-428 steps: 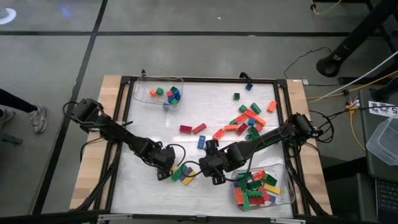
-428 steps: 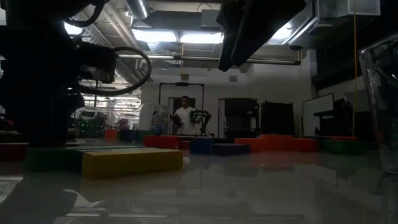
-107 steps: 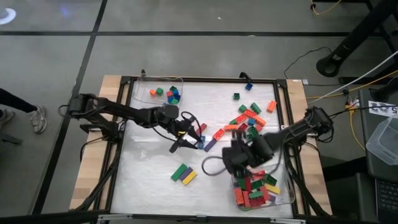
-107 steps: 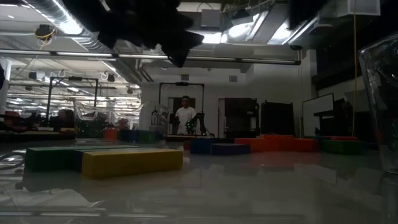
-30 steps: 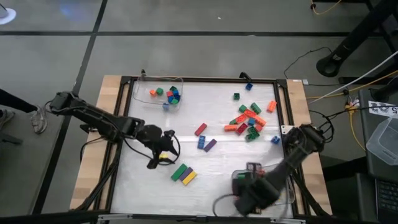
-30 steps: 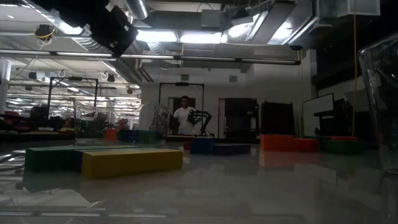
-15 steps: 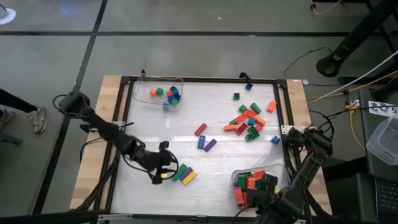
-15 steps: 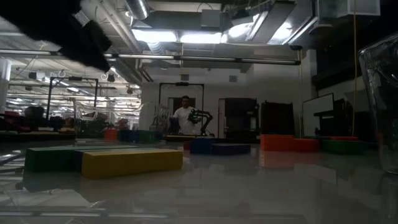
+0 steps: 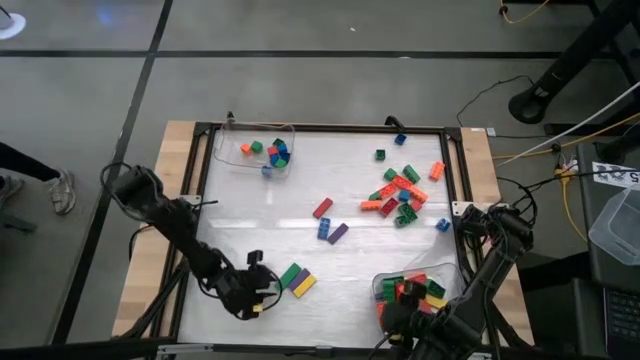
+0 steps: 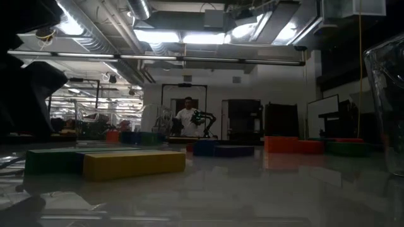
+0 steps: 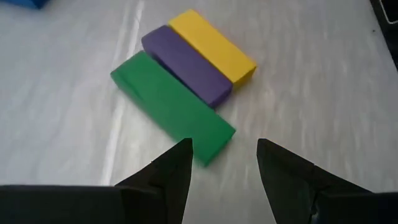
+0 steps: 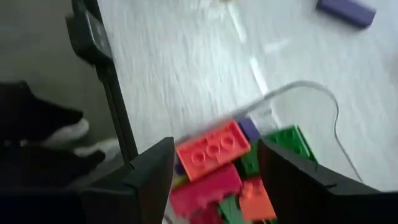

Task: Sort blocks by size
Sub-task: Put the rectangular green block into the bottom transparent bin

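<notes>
Three long blocks lie side by side on the white mat: green point(image 11: 171, 106), purple point(image 11: 186, 65) and yellow point(image 11: 213, 45). In the high view they sit at the near left point(image 9: 293, 280). My left gripper point(image 11: 224, 165) is open and low just left of them, with the green block's near end right ahead of its fingertips, untouched. My right gripper point(image 12: 217, 177) is open above the near-right clear tray point(image 9: 455, 300). An orange block point(image 12: 214, 149) lies on the pile below it.
A second clear tray point(image 9: 290, 135) at the far left holds several short blocks. Loose blocks are scattered at the far right point(image 9: 400, 190), with red point(image 9: 321, 208), blue point(image 9: 324, 228) and purple point(image 9: 338, 233) ones near the middle. A black frame point(image 9: 200, 200) edges the mat.
My left gripper has swung toward the table's near edge and risen a little, rolling as it went, until it faces the green, purple and yellow blocks. My right arm has drawn back toward the near edge and turned its wrist, partly covering the near-right tray.
</notes>
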Available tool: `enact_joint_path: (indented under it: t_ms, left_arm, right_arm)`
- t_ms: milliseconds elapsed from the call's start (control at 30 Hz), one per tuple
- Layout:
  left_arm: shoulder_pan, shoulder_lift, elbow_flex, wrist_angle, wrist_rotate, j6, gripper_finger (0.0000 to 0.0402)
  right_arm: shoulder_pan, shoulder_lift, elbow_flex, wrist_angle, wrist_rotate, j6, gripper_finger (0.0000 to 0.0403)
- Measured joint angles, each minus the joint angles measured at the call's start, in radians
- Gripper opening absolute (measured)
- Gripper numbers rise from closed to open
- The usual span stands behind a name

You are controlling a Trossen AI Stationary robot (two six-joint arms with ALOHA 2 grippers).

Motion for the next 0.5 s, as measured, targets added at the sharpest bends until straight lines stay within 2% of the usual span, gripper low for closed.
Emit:
enact_joint_path:
  t_ms: [233,333,500]
  left_arm:
    - [-0.035,0.113,0.089,-0.003,-0.206,0.057,0.0161]
    - [-0.036,0.148,0.122,0.000,-0.225,0.082,0.0150]
    - [-0.040,0.193,0.149,-0.003,-0.228,0.034,0.0131]
  right_arm:
    - [0.000,0.000,0.000,0.067,0.121,-0.001,0.0230]
    - [-0.001,0.000,0.000,0.086,0.141,-0.001,0.0230]
    - [-0.001,0.000,0.000,0.130,0.160,-0.002,0.0230]
